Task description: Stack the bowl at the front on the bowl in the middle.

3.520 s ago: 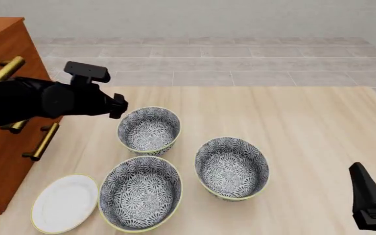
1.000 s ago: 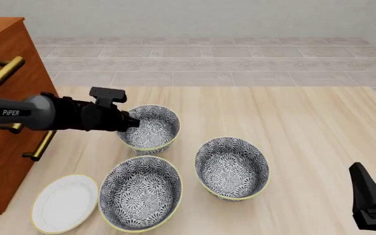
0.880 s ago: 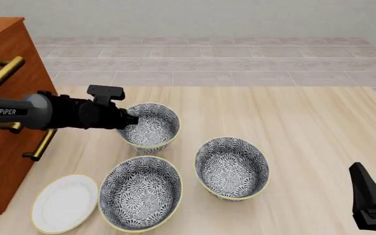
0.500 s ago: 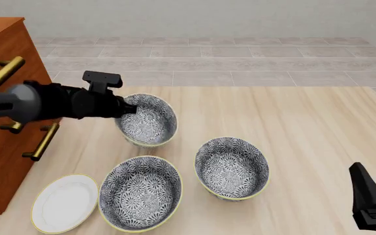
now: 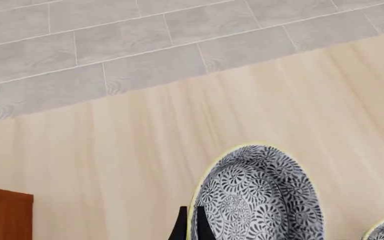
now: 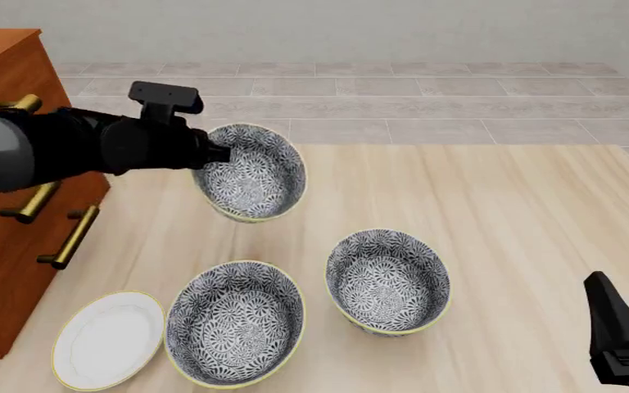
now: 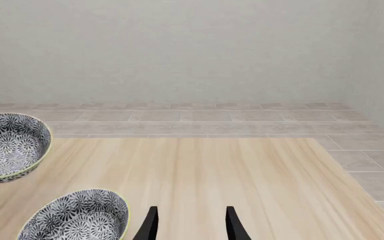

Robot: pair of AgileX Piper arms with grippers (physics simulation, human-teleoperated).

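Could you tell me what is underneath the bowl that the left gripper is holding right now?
Only bare table shows under the lifted bowl, pinched at its rim by the left gripper; it hangs tilted, clear of the wood. Nothing rests beneath it.

At the near left of the light wooden table [image 6: 511,213] we see a flat white plate [image 6: 108,340] with a thin yellow rim. Beside it, at the table's left edge, stands a reddish-brown cabinet [image 6: 9,270] with brass bar handles [image 6: 69,237]. Beyond the table we see grey floor tiles [image 6: 402,106] and a pale wall [image 6: 347,29].

No legible text anywhere.
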